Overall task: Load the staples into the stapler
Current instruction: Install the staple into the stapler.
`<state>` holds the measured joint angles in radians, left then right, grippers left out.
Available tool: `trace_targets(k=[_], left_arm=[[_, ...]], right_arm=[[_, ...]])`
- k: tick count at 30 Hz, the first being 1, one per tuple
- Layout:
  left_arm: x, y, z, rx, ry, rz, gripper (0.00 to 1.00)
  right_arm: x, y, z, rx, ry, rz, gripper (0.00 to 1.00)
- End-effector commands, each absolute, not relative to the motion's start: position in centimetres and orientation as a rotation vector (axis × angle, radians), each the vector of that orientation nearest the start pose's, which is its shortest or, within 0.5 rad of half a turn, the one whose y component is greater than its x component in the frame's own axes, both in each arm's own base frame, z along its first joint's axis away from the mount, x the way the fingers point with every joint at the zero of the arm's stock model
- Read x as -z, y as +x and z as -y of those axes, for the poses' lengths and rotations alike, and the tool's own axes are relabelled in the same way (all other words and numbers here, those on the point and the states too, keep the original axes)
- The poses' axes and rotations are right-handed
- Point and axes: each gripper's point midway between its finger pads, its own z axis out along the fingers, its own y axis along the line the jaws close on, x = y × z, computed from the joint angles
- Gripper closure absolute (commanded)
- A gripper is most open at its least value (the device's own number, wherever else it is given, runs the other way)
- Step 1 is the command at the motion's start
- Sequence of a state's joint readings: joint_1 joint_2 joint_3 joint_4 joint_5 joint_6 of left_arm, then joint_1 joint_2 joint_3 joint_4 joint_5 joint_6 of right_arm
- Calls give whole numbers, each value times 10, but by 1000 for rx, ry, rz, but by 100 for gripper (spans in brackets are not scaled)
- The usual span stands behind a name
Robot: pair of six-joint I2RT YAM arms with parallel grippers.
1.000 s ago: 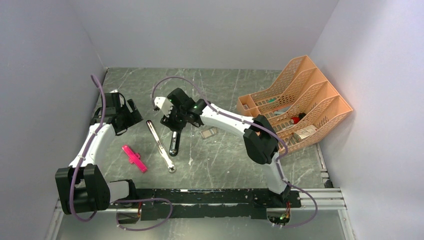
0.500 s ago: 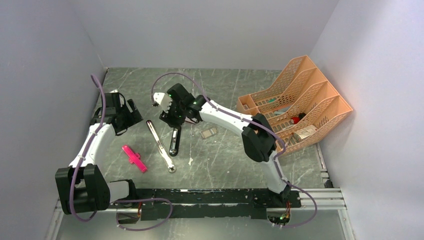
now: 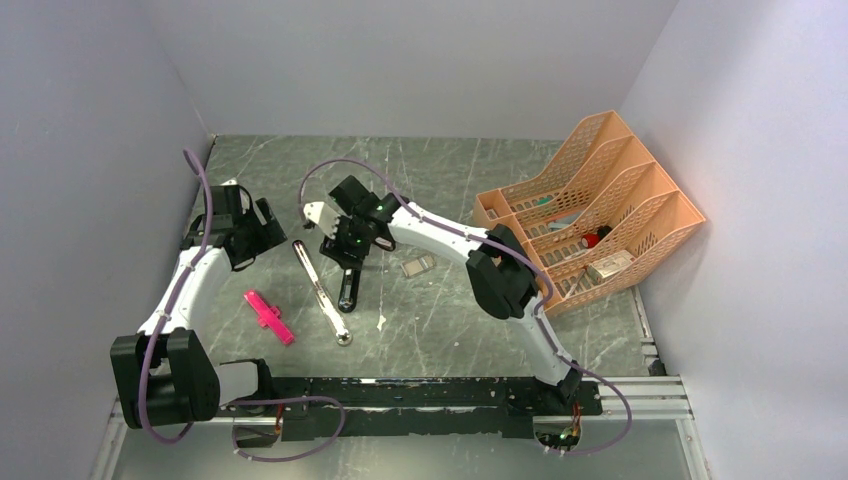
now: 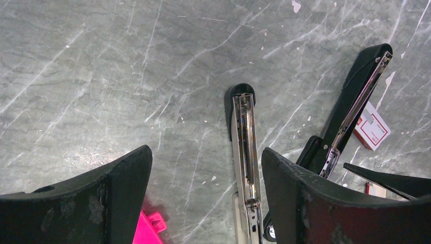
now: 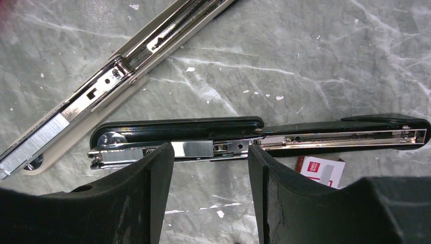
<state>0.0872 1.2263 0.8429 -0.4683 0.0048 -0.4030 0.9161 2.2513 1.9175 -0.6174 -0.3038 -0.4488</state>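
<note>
Over the last second the right arm has swung its elbow leftward and its gripper has come down a little, while the left arm has stayed where it was. At the far left, the left gripper hangs above the marbled table with its fingers spread wide and nothing between them. Near it, toward the arm bases, lies the pink piece. Next comes the silver-grey stapler, opened out flat with its rail facing up. Just beside it lies the black stapler, also folded open, with its chrome rail exposed along its whole length. The right gripper is poised directly over the middle of this stapler, its fingers apart and gripping nothing. A short bright block in the rail there may be the staples, though the wrist view is too close to be sure. Right of the stapler, the small box with the red-and-white label rests on the table, apart from both. The orange file rack stands against the right wall.
</note>
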Motion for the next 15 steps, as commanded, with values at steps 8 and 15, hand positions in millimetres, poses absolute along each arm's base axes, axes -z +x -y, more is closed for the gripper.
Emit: trace_targets(k=[8,15], left_arm=[[-132,327,-7,169,-542,-2307,17],[-132,328,-6,172,-541,-2306,17]], right_arm=[[-53,295,-455,-572,-1767,-1929,41],[-46,293,-450,-563,-1784,-1950,40]])
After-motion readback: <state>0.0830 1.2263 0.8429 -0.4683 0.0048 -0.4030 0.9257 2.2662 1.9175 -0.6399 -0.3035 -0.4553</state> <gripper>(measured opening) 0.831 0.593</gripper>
